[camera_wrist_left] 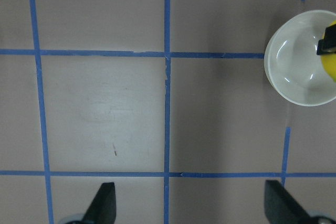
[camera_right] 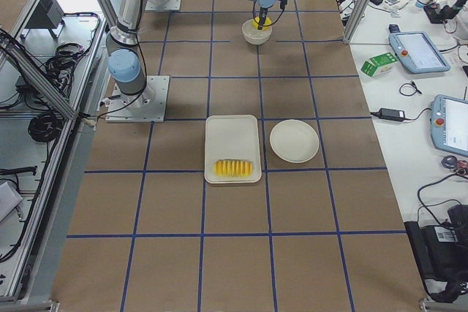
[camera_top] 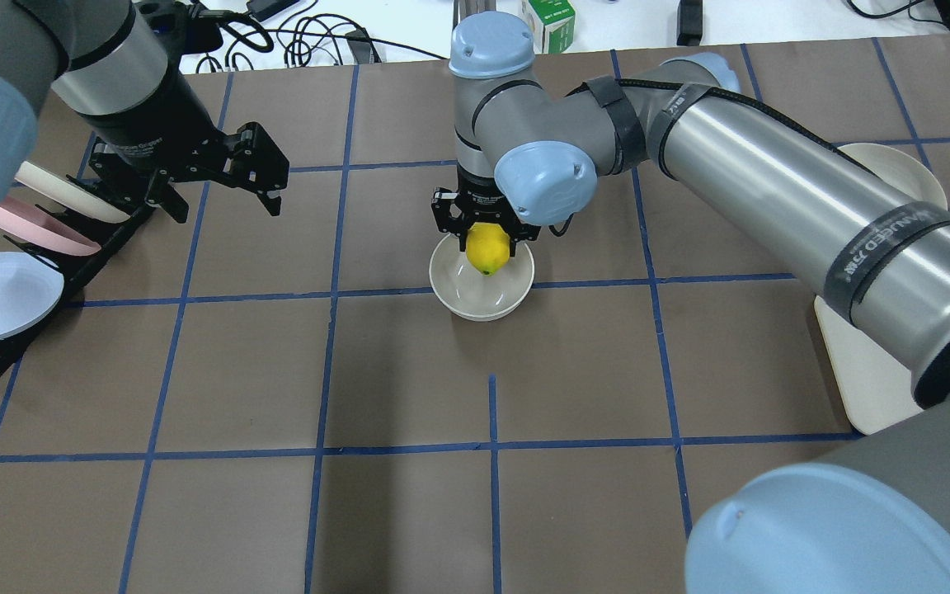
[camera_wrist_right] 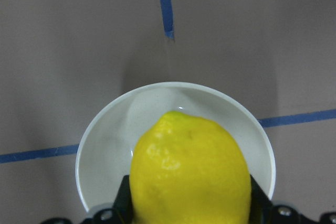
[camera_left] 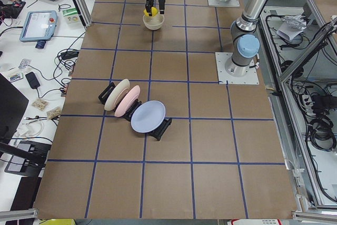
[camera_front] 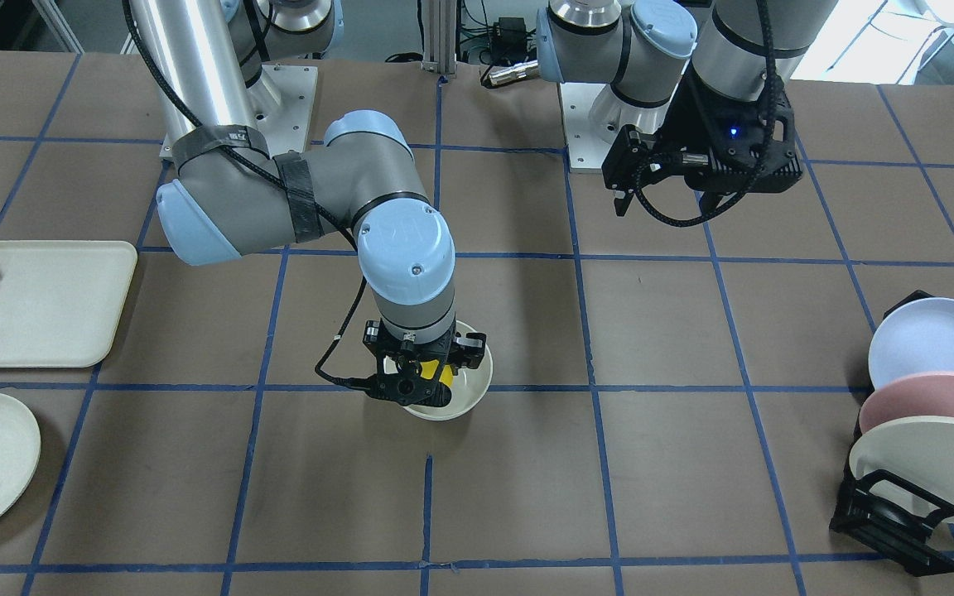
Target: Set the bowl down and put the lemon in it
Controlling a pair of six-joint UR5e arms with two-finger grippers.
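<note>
Yellow fruit fills the right tool (camera_top: 487, 235): it is clenched on the lemon (camera_wrist_right: 190, 177), a black finger pressed to each flank, parted only as wide as the fruit. The lemon hangs over the opening of the bowl (camera_top: 475, 304), toward its far side in the overhead view; whether it touches the glaze inside cannot be told. The bowl stands upright near the middle of the brown worktop (camera_top: 409, 371), right on a blue tape line (camera_top: 277, 294) that runs out from under it on both sides. The left tool (camera_wrist_left: 191, 203) is released, its fingers spread wide with nothing between them. It hovers over bare worktop well to the left of the bowl in the overhead view, and the bowl shows only at the right edge of its wrist camera. From the front camera the right arm's wrist hides most of the lemon and part of the bowl's rim. At the left of the overhead view a black rack (camera_front: 887, 507) holds three plates on edge: a blue plate (camera_front: 932, 339), a pink plate (camera_front: 932, 399) and a cream plate (camera_front: 932, 472). On the right, partly behind the right arm, lie a cream tray (camera_right: 232, 140) with a ridged bread roll at one end and, just beside the tray, a flat round plate (camera_right: 294, 141). A black strap (camera_top: 879, 247) round the right arm carries white lettering that looks like "WANUEED" — not surely legible. A green and white carton (camera_top: 547, 16) past the worktop's far edge has print too small to read.
</note>
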